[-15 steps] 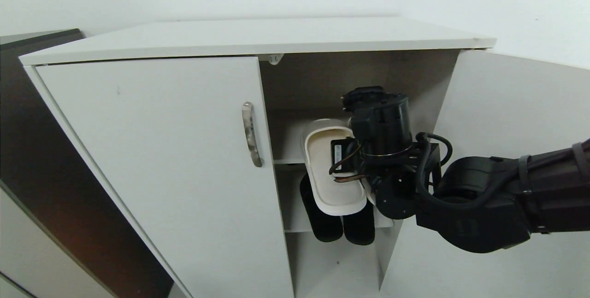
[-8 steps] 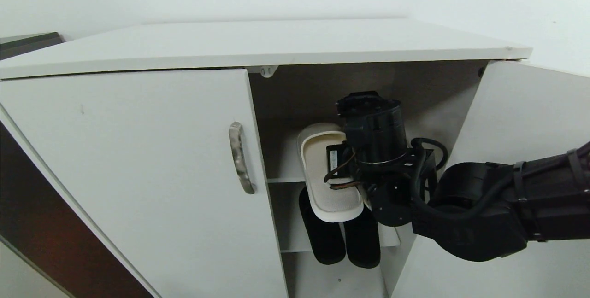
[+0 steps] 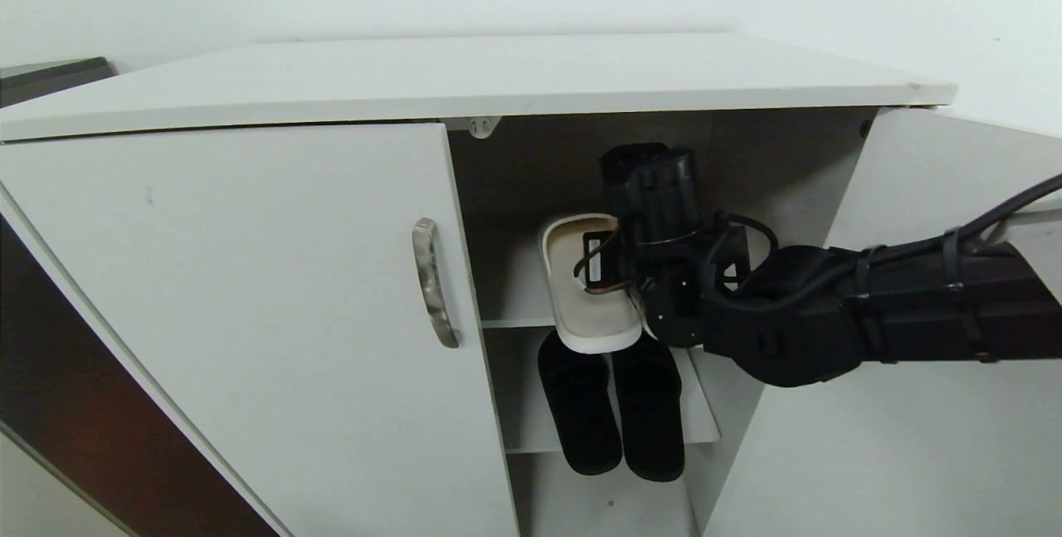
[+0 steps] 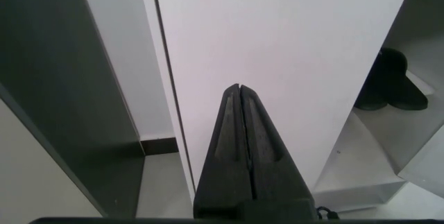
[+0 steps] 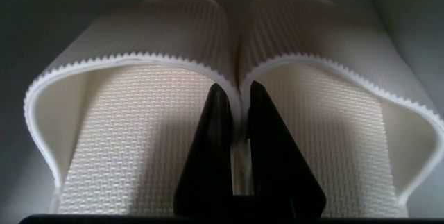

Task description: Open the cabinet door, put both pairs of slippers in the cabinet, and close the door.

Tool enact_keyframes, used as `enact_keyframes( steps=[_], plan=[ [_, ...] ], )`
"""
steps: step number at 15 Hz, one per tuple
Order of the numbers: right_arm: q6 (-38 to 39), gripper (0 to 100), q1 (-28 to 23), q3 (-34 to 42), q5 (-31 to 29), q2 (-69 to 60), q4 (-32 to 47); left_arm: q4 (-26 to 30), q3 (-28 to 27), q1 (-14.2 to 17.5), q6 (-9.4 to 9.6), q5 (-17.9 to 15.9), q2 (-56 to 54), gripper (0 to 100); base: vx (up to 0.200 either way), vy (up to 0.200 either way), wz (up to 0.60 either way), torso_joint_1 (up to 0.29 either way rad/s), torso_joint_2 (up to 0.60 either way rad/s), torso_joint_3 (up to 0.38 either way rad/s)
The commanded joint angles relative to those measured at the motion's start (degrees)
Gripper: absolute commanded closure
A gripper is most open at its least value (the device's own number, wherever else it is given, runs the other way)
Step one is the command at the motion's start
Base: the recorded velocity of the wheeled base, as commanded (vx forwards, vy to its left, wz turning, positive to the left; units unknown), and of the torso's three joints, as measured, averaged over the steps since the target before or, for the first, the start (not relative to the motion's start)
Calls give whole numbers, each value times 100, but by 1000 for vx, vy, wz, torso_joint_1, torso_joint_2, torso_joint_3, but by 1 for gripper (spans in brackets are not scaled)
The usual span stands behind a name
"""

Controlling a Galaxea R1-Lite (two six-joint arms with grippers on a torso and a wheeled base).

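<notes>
Inside the cabinet [image 3: 498, 76] we pushed the white slippers [image 3: 585, 317] deeper, right jaws pinching them; release is near. Left jaws rest together, empty.

Your right arm [image 3: 871, 325] lay stretched in from the right side, its forearm close to level and the link behind the wrist thick and rounded. The right wrist [image 3: 664, 213] was turned so that its black cylindrical housing stood up above the claw. Your right claw [image 5: 237, 92] had its two dark fingers [image 5: 211, 134] drawn nearly together. They pinched the adjoining inner edges of the white slippers [image 5: 132, 141], one finger lying over each insole. Your left claw [image 4: 239, 91] pointed straight out from its wrist. Its two fingers were pressed flat against each other, with a thin seam running between the ribbed pads [image 4: 225, 141].
</notes>
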Motion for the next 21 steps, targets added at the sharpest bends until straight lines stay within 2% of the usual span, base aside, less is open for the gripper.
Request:
enact_keyframes(
  steps=[1, 5, 7, 9, 14, 15, 21],
  plan=[
    [1, 100, -95, -620, 44, 384, 269, -1, 0, 1, -5, 0, 7, 100, 0, 0, 0, 0, 0, 0],
    [1, 100, -156, -1077, 44, 551, 462, -1, 0, 1, -5, 9, 7, 100, 0, 0, 0, 0, 0, 0],
    [1, 100, -183, -1165, 44, 656, 453, -1, 0, 1, -23, 9, 7, 100, 0, 0, 0, 0, 0, 0],
    [10, 100, -244, -1218, 44, 753, 453, -1, 0, 1, -146, 9, 7, 100, 0, 0, 0, 0, 0, 0],
    [28, 100, -270, -1218, 44, 815, 453, -1, 0, 1, -137, 18, 7, 100, 0, 0, 0, 0, 0, 0],
    [28, 0, -270, -1218, 44, 815, 453, -1, 0, 1, -137, 18, 7, 100, 0, 0, 0, 0, 0, 0],
    [28, 0, -165, -814, -9, 516, 444, -1, 0, 1, -137, 9, 7, 100, 0, 0, 0, 0, 0, 0]
  ],
)
